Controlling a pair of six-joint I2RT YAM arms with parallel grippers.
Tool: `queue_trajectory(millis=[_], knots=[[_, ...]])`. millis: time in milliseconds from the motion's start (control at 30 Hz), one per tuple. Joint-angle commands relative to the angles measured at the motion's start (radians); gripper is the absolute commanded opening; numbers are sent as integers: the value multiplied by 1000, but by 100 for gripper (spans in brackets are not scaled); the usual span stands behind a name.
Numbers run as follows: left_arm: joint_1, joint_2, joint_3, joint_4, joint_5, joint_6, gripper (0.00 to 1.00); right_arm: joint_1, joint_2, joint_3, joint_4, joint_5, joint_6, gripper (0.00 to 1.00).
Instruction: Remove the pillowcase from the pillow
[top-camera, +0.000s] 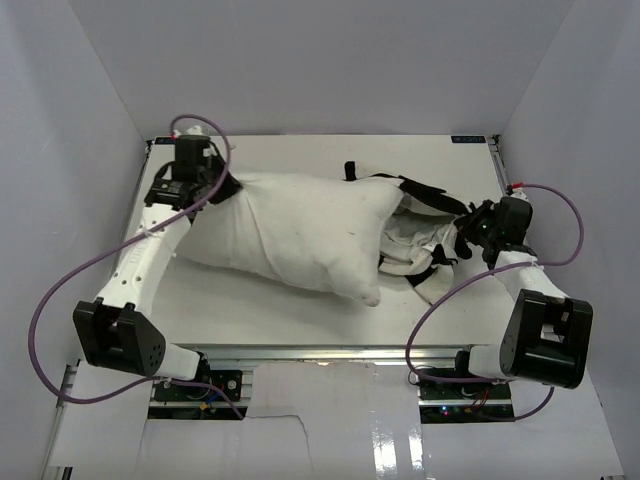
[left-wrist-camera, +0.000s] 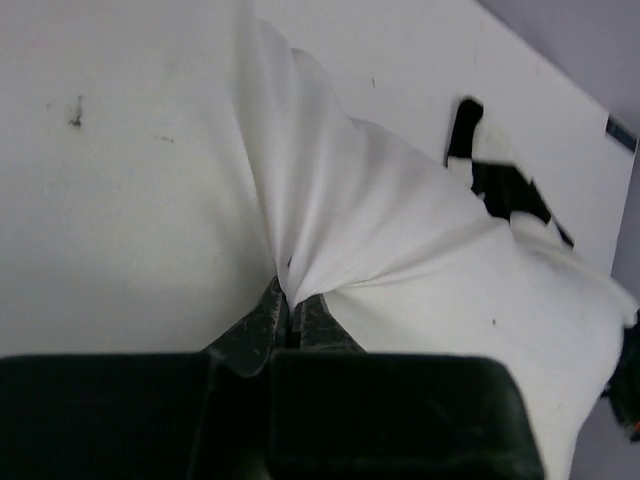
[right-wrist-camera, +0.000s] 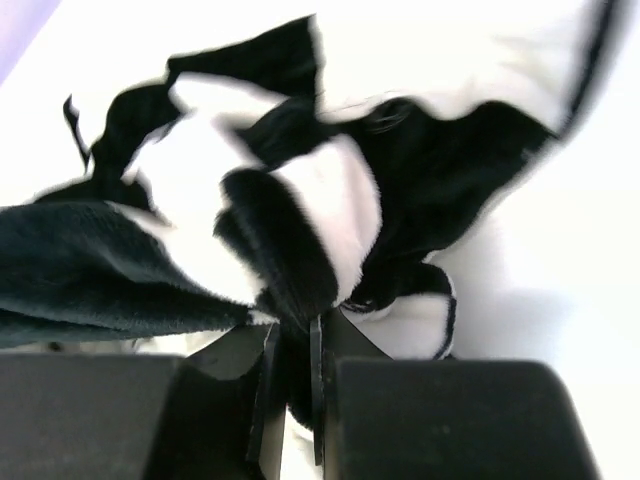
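Left arm (top-camera: 140, 265): runs from its base at the near left edge, bends at a black elbow joint, then slopes forward along the left side.
Left wrist: black, at the far left, turned inward to the right.
Left gripper (left-wrist-camera: 290, 312): jaws pressed together, pinching a gathered fold of the white pillow (left-wrist-camera: 380, 230) away from its corners.
Right arm (top-camera: 525, 275): rises from its base at the near right, folds at a black elbow, short reach forward.
Right wrist: black, angled inward to the left.
Right gripper (right-wrist-camera: 297, 345): jaws nearly together, clamped on bunched black-and-white pillowcase (right-wrist-camera: 300, 220).
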Motion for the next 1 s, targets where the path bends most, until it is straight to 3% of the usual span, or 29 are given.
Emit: queue_trajectory(millis=[0,200,300,467,600,667,800,967], knots=[[109,-92,168,-3,65,-102,0,-98,-49,-37,2,76,46,8],[163,-3,288,-37,109,-171,0,-167,-115,-72,11,95,68,8],[163,26,273,-17,133,-205,0,-169,-122,-66,20,67,57,8],[163,55,167,151,290,-86,0,-146,-87,-66,98,-163,16,8],[164,89,127,117,184,-62,0,-114,-98,-92,108,-174,5,8],[164,79,37,152,141,-67,0,-100,-99,-94,111,-172,-12,8],[179,82,-42,186,-12,-56,0,-95,-98,-74,59,-52,-27,8],[233,89,-105,190,-4,-82,0,-103,-135,-71,11,10,-8,8]])
